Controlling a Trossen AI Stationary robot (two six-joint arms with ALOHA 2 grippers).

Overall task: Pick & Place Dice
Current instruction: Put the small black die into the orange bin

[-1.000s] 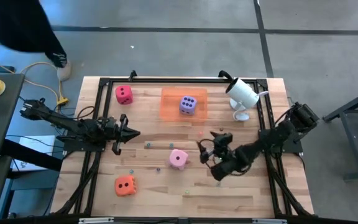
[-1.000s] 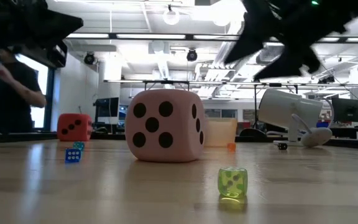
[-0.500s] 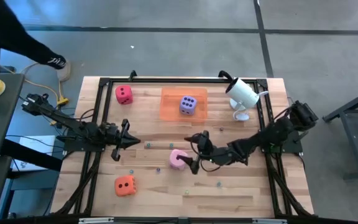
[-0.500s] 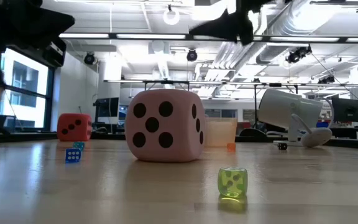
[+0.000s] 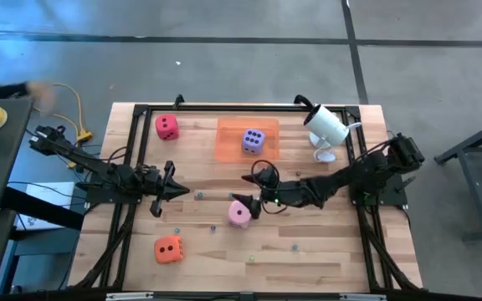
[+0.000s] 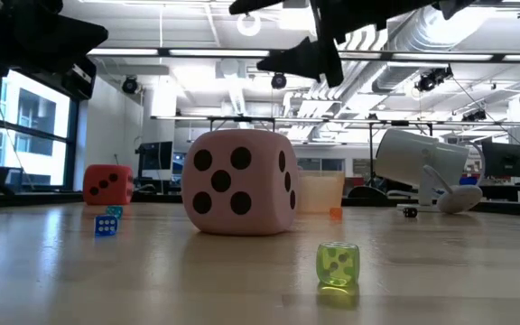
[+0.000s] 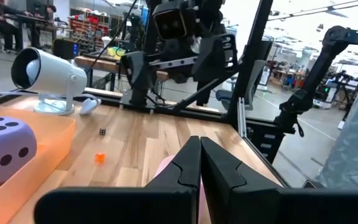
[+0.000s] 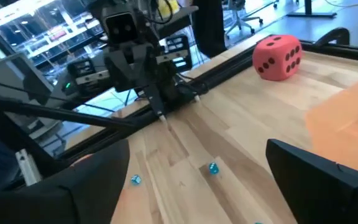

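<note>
Four dice lie on the wooden table. The light pink one (image 5: 240, 214) (image 6: 239, 182) is in the middle, the orange one (image 5: 168, 248) near the front left, and the red-magenta one (image 5: 166, 126) (image 8: 278, 57) at the far left. The purple one (image 5: 253, 141) (image 7: 2, 149) sits in the translucent orange tray (image 5: 228, 142). My right gripper (image 5: 250, 199) (image 8: 191, 205) hangs open well above the pink die on its right side, pointing toward the table's left, with no contact showing. My left gripper (image 5: 184, 193) (image 7: 199, 168) is shut and empty, left of the pink die and pointing at it.
A white lamp-like device (image 5: 325, 127) (image 6: 418, 158) stands at the far right beside the tray. Tiny dice lie scattered on the table: a blue one (image 6: 106, 224), a green one (image 6: 338, 264) and an orange one (image 7: 99, 158). A person's hand (image 5: 40, 90) shows beyond the table's left far corner.
My right gripper has travelled toward the table's left edge, risen a little and tipped from pointing down to nearly level. It now hangs over the pink die and stays open. My left gripper has swung slightly toward the near edge. The person at the far left has moved away.
</note>
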